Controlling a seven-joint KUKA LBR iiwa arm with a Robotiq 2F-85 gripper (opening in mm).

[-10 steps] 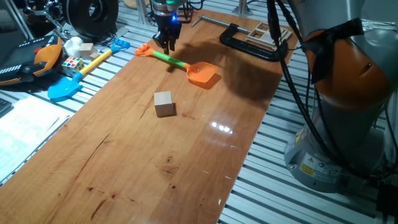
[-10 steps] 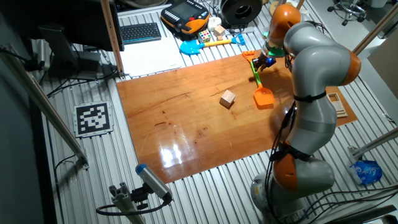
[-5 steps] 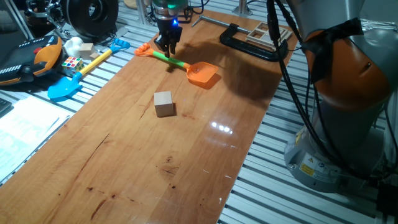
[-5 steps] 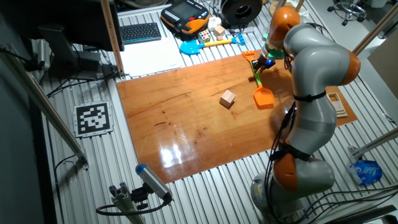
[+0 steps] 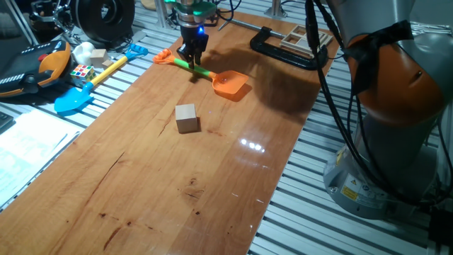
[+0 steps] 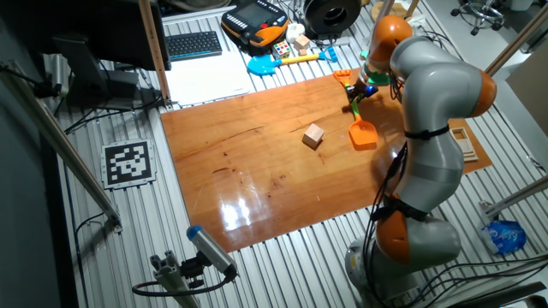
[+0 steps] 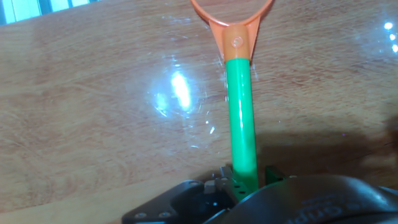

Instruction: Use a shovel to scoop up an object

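The shovel (image 5: 230, 85), with orange blade, green shaft and orange end piece, lies flat at the far end of the wooden table (image 5: 141, 184). My gripper (image 5: 194, 65) is down on the green shaft near the handle end, with one finger on each side of it; it looks open. The hand view shows the shaft (image 7: 241, 112) running up from between my fingers to the orange end piece. The light-brown wooden cube (image 5: 186, 117) sits alone on the table, nearer than the blade. The other fixed view shows the shovel (image 6: 361, 133), cube (image 6: 313, 135) and gripper (image 6: 354, 94).
A blue-bladed, yellow-shafted toy shovel (image 5: 78, 95) and a multicoloured puzzle cube (image 5: 82, 71) lie off the table's left edge. A black clamp (image 5: 283, 46) lies at the far right corner. The arm's base (image 5: 396, 142) stands to the right. A keyboard (image 6: 193, 43) is behind the table.
My gripper has come down, from above the shaft to around it. The shovel and the cube have not moved.
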